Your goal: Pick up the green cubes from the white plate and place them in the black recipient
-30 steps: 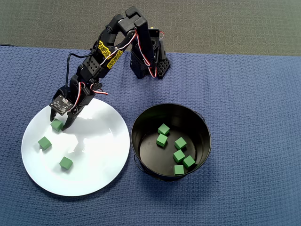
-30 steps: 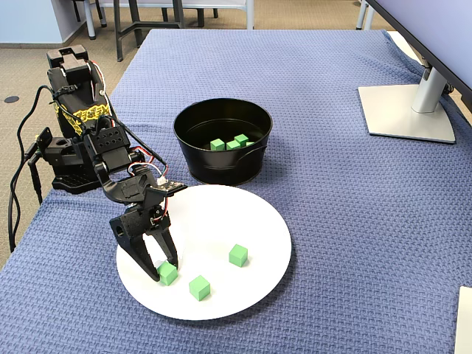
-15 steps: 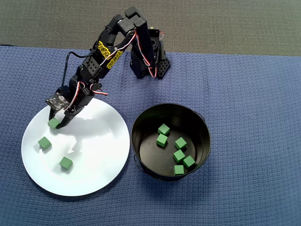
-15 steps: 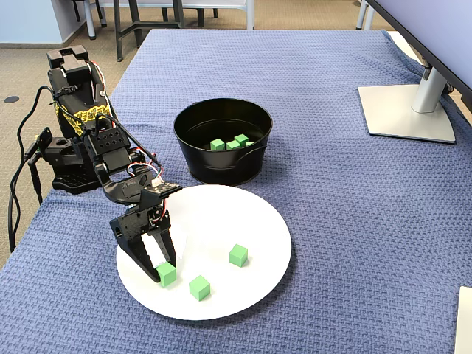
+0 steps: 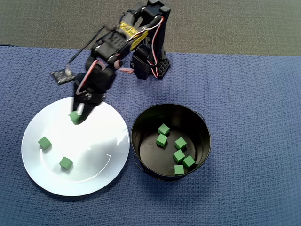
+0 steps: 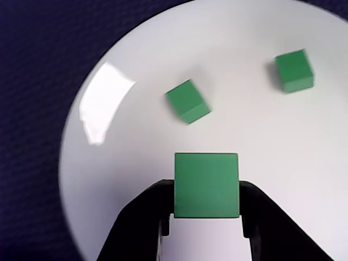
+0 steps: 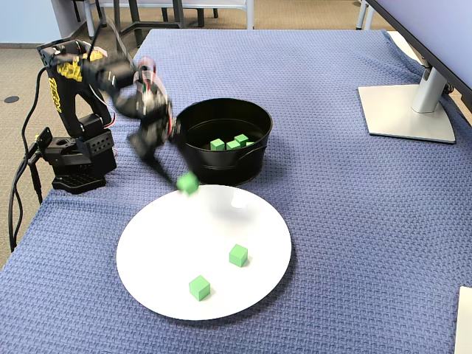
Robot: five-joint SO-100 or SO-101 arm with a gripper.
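Observation:
My gripper (image 5: 75, 116) (image 6: 206, 187) (image 7: 187, 182) is shut on a green cube (image 5: 74, 117) (image 6: 206, 185) (image 7: 188, 183), held in the air above the white plate (image 5: 99, 155) (image 6: 304, 163) (image 7: 221, 287). Two more green cubes lie on the plate (image 5: 44, 142) (image 5: 66, 163) (image 6: 186, 101) (image 6: 293, 70) (image 7: 237, 255) (image 7: 199, 287). The black recipient (image 5: 139, 141) (image 7: 221, 169) stands right of the plate in the overhead view and holds several green cubes (image 5: 163, 129) (image 7: 217, 144). In the fixed view the arm is blurred by motion.
The arm's base (image 5: 149, 66) (image 7: 74, 158) stands at the table's edge behind the plate. A blue woven cloth (image 5: 254, 117) (image 7: 346, 221) covers the table. A monitor stand (image 7: 409, 110) sits at the far right in the fixed view.
The gripper has lifted the green cube off the plate and swung it up and toward the black recipient. Two cubes on the plate have not moved.

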